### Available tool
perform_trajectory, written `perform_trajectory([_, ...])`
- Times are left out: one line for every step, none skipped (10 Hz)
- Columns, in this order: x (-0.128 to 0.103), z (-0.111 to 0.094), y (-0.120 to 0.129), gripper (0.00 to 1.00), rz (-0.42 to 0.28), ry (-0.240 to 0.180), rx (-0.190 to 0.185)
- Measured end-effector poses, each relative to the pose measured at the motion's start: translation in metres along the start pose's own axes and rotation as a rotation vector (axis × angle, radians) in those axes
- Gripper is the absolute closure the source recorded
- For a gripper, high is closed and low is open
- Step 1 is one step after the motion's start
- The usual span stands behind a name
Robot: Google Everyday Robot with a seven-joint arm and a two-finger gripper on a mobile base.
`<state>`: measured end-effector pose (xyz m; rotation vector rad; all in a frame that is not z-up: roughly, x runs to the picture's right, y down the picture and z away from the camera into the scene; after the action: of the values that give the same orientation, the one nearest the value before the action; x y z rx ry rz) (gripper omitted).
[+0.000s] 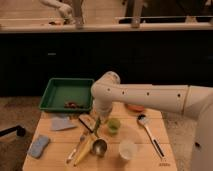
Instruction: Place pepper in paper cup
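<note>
We see the white arm reach in from the right of the frame and bend down over the middle of the wooden table. The gripper hangs just below the bend, a little left of centre, with its jaws closed on the pepper. The pepper is a slim dark green shape pointing downward from the gripper (we cannot tell whether its tip touches the table). It sits above the yellow banana and the steel cup, and just left of the light-green cup.

The paper cup stands upright near the lower middle of the frame, to the right of the steel cup and apart from the pepper.

Toward the upper left of the table we find the green tray. A blue sponge lies at the lower left, with a pale cloth above it. A spoon with a dark handle lies right of centre.
</note>
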<state>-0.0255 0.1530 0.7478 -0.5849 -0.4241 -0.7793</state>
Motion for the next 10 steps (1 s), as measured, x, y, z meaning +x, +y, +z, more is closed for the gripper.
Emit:
perform_trajectory([0.001, 0.000, 0.001, 1.00, 0.002, 0.001, 0.000])
perform_trajectory([0.001, 0.000, 0.001, 1.00, 0.002, 0.000, 0.001])
perform_trajectory([0.000, 0.000, 0.000, 1.00, 0.000, 0.000, 0.000])
perform_trajectory([0.000, 0.000, -0.001, 1.00, -0.001, 0.000, 0.000])
perform_trajectory([0.000, -0.002, 0.001, 1.00, 0.002, 0.005, 0.000])
perform_trajectory([0.000, -0.006, 0.002, 1.00, 0.006, 0.011, 0.003])
perform_trajectory([0.001, -0.011, 0.005, 1.00, 0.012, 0.016, -0.002])
perform_trajectory([0.002, -0.015, 0.010, 1.00, 0.022, 0.024, -0.010])
perform_trajectory([0.003, -0.018, 0.015, 1.00, 0.034, 0.031, -0.019])
perform_trajectory([0.004, -0.021, 0.020, 1.00, 0.043, 0.036, -0.025])
